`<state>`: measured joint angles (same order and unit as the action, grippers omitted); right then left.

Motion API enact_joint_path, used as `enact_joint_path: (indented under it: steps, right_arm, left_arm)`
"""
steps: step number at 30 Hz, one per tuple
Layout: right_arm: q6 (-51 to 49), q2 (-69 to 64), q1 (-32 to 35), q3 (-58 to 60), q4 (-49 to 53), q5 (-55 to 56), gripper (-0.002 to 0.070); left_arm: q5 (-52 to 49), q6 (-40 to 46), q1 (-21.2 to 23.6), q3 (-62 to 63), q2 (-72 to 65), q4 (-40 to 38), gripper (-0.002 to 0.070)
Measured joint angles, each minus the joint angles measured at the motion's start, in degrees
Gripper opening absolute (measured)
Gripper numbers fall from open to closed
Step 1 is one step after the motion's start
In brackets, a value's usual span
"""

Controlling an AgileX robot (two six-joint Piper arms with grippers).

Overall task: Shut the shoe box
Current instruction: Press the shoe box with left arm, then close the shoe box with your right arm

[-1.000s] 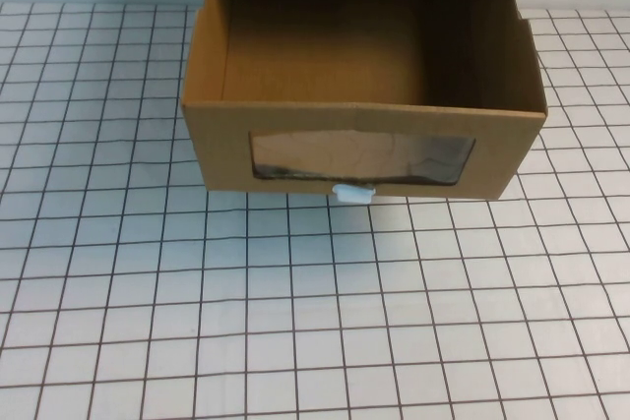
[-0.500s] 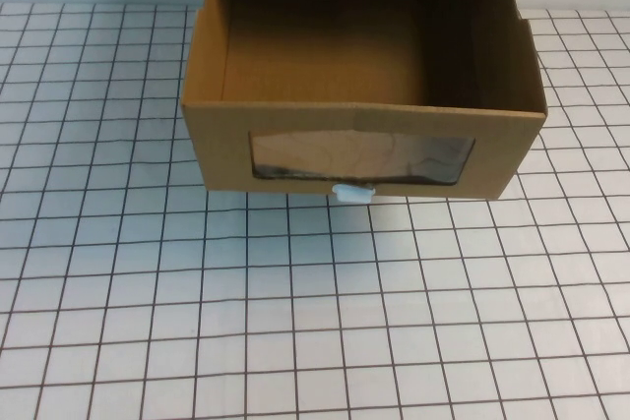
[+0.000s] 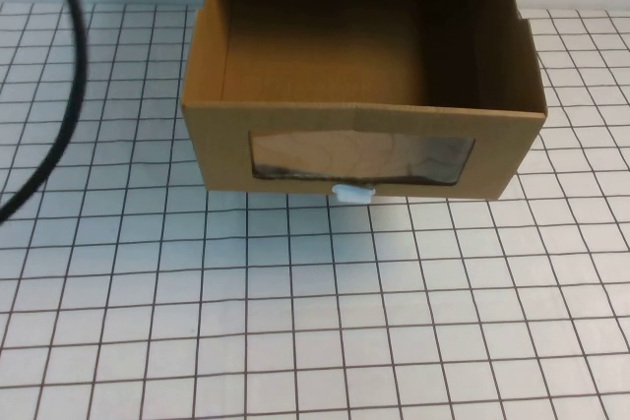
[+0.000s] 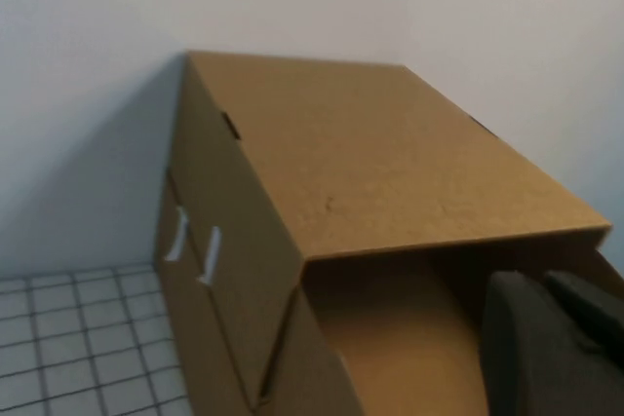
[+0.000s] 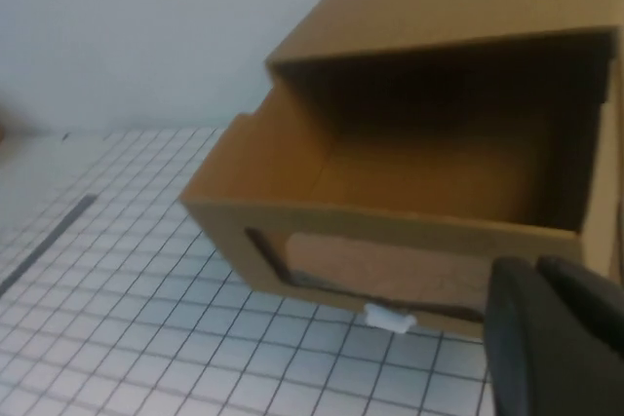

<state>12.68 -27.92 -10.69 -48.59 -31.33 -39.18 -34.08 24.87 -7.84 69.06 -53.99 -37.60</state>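
Over on the far left of the high view, a black cable [image 3: 67, 95] curves down across the grid-lined table [image 3: 295, 322], and that's all of the left arm showing there. From the left wrist camera, a dark piece of the left gripper [image 4: 551, 343] sits in the corner, up above the box near the sleeve's open edge, touching nothing I can see; whether its fingers are spread or closed, I cannot tell.

Moving to the middle: the shoe box [image 3: 362, 95] stands at the far side of the table, its sleeve back against the pale wall, its drawer pulled well out toward the robot. The drawer's inside looks bare. The clear window [image 3: 360, 158] faces us, and the small white pull tab [image 3: 353, 194] pokes out at the front's lower edge. Wide open table lies in front of the drawer and on both sides.

On the right, the right gripper [image 5: 556, 338] shows only as a dark shape in its own wrist camera, hanging in front of the drawer's face near the right corner, apart from the cardboard. Its opening I cannot tell either.
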Motion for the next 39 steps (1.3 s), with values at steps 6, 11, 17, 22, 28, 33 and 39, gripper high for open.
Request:
enact_joint_path:
  steps: [6, 11, 17, 22, 28, 33, 39]
  right_arm:
    - [18.9, -6.3, -2.9, 0.0, -11.0, -3.1, -0.0014]
    - [27.5, -12.9, -6.0, -0.3, -13.1, -5.2, -0.0014]
    - [31.0, -22.5, -8.7, -5.1, -11.0, -11.2, -0.0014]
    - [31.3, -30.6, -9.1, -10.9, -8.7, -14.4, -0.0014]
    - [31.5, -39.8, -9.1, -15.8, -6.5, -12.5, -0.0014]
    - [31.5, -49.1, -9.1, -21.1, -6.0, -10.3, -0.0014]
    - [31.5, -59.5, -9.1, -29.4, -6.0, -10.1, -0.0014]
  left_arm:
    - [-11.2, 11.0, 0.0, 15.4, -17.1, -10.6, -0.0005]
    - [-18.7, 12.5, -0.5, 30.7, -32.5, -12.9, -0.0005]
    - [-22.5, 10.6, -5.3, 46.2, -48.4, -10.6, -0.0005]
    - [-23.6, 5.0, -8.6, 55.4, -59.3, -6.9, -0.0005]
    - [-24.2, 0.0, -8.7, 59.6, -65.6, -6.7, -0.0005]
    - [-24.4, -0.5, -8.7, 60.1, -65.6, -6.1, -0.0006]
    - [-25.2, -0.5, -8.7, 60.2, -65.6, -6.0, -0.0005]
